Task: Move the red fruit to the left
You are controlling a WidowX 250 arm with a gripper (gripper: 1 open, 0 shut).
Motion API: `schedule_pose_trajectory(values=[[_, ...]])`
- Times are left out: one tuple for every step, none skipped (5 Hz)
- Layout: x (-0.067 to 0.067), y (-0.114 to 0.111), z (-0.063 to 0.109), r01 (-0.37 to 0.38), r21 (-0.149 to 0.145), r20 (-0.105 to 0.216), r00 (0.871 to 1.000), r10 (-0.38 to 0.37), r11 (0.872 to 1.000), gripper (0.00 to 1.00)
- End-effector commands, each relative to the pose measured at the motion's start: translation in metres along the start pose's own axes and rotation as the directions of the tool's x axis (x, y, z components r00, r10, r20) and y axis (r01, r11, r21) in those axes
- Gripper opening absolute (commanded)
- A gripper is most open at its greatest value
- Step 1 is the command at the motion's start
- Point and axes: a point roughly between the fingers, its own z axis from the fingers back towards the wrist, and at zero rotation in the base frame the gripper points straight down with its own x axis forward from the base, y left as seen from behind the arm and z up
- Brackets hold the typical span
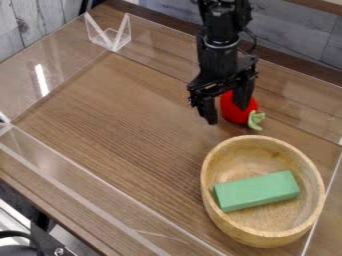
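My gripper (pixel 223 102) is hanging wide open, one finger to the left of the red fruit (pixel 241 108), the other over it.

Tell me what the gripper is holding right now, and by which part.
Nothing is held yet. The gripper is open, one finger down to the left of the red fruit on the table and the other over it, not closed on it.

Gripper (pixel 223 102) is at the fruit (pixel 242 108) on the table (pixel 107 120). Bowl (pixel 227 222) in front, holding the block (pixel 257 190).
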Motion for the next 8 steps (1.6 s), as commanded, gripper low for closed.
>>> schedule_pose_trajectory(values=[[0.010,-0.014,0.012,-0.001,-0.050,0.036,0.999,0.002,0.999,1.00],[0.016,-0.016,0.010,-0.011,-0.049,0.042,0.999,0.013,0.999,1.00],[0.021,-0.017,0.008,-0.020,-0.049,0.048,0.999,0.023,0.999,1.00],[0.025,-0.017,0.006,-0.027,-0.047,0.053,0.998,0.029,0.999,1.00],[0.029,-0.018,0.004,-0.032,-0.044,0.059,0.998,0.035,0.999,1.00],[0.033,-0.018,0.003,-0.037,-0.042,0.064,0.997,0.039,0.998,1.00],[0.036,-0.018,0.001,-0.039,-0.039,0.068,0.997,0.042,0.998,1.00],[0.039,-0.018,-0.001,-0.040,-0.036,0.073,0.996,0.043,0.999,1.00]])
